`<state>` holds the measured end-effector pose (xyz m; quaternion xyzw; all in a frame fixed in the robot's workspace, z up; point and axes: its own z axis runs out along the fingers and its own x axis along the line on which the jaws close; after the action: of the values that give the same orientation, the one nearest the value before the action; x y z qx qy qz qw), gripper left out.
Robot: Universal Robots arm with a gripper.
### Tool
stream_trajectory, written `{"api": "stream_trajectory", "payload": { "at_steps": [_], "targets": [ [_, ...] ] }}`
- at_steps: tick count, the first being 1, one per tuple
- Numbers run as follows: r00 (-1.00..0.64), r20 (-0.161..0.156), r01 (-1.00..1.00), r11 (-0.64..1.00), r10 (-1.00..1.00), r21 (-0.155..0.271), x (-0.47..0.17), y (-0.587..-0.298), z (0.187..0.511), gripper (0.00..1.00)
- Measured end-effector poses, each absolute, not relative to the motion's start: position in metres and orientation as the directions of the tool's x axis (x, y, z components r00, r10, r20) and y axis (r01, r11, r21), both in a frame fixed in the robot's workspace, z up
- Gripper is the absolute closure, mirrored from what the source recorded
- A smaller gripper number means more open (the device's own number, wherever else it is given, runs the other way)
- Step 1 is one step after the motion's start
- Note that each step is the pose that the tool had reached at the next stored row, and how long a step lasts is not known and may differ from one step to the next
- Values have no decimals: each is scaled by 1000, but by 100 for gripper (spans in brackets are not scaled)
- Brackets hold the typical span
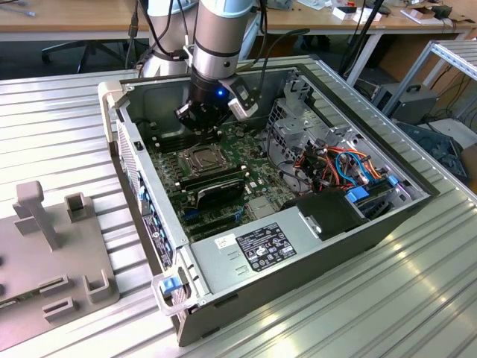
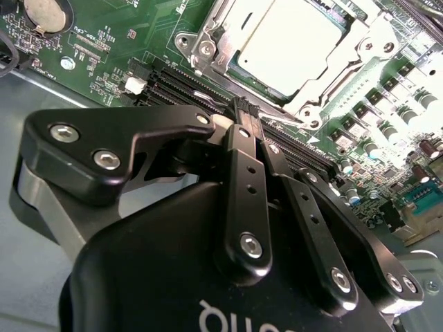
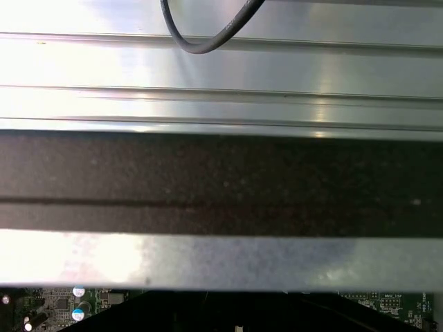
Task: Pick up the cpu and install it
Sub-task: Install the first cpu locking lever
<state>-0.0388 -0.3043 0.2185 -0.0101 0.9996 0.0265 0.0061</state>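
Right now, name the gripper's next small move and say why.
Probably a short straight lift. The cpu already sits inside the frame, and the gripper, shut and empty, hangs low over the board beside it.

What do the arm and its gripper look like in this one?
The pale grey cylindrical robot arm has a small blue light near its wrist and black cables beside it. In the second wrist view, the matt black gripper has bar-link fingers joined by silver screws, with white lettering on its body.
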Motion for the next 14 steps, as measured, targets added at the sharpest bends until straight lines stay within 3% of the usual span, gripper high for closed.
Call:
{"api": "stream_trajectory", "payload": {
  "at_steps": [14],
  "targets": [
    [-1000,-15,-21,998,-20,53,-40,-304,229,89]
  ]
}}
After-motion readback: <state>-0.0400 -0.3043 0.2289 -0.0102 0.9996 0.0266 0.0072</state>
